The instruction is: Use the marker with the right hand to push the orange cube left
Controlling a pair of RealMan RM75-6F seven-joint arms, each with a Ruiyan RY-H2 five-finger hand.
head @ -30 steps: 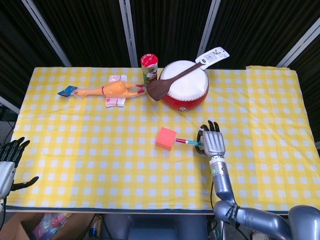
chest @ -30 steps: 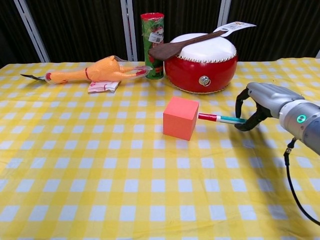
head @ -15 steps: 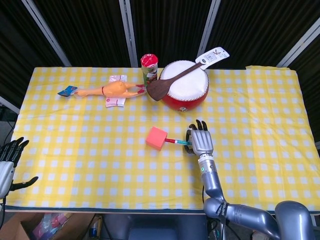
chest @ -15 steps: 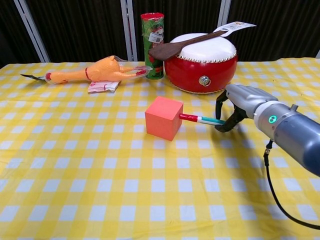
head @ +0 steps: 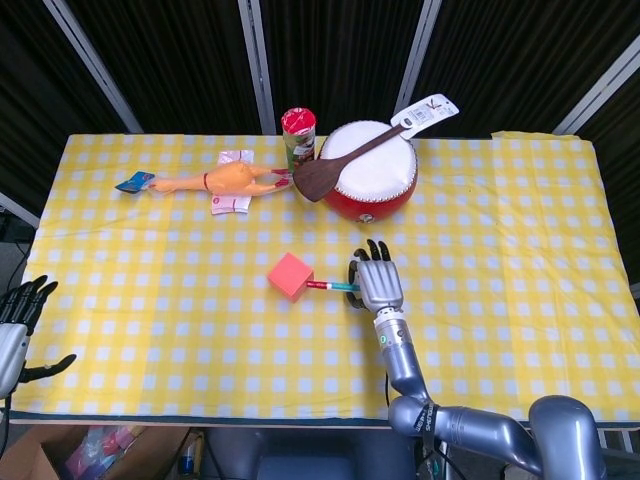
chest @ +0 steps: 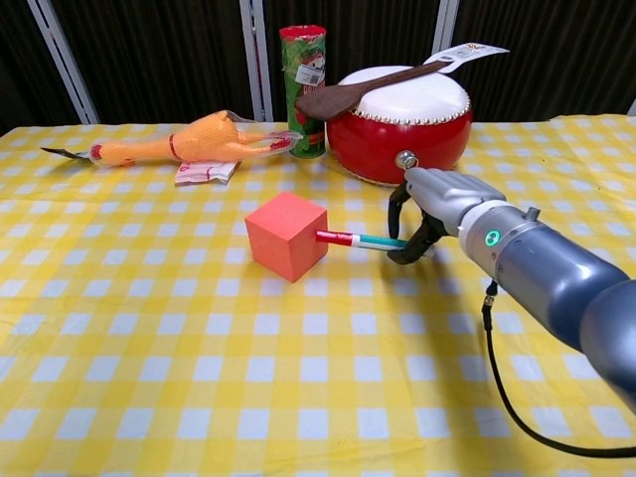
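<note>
Right hand (chest: 434, 204) low over table centre, forearm extended, fingers curled, pinching the marker (chest: 360, 239). Left hand (head: 17, 318) at the near left edge, fingers spread, holding nothing.

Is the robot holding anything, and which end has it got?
The right hand holds the marker by its back end; the red tip touches the orange cube. The left hand holds nothing.

my right hand (chest: 429, 204): silver-grey shell, black fingers (chest: 398, 210) | forearm: smooth grey metal, green LED ring, black cable looping beneath | left hand (head: 14, 328): same grey, dark fingers
</note>
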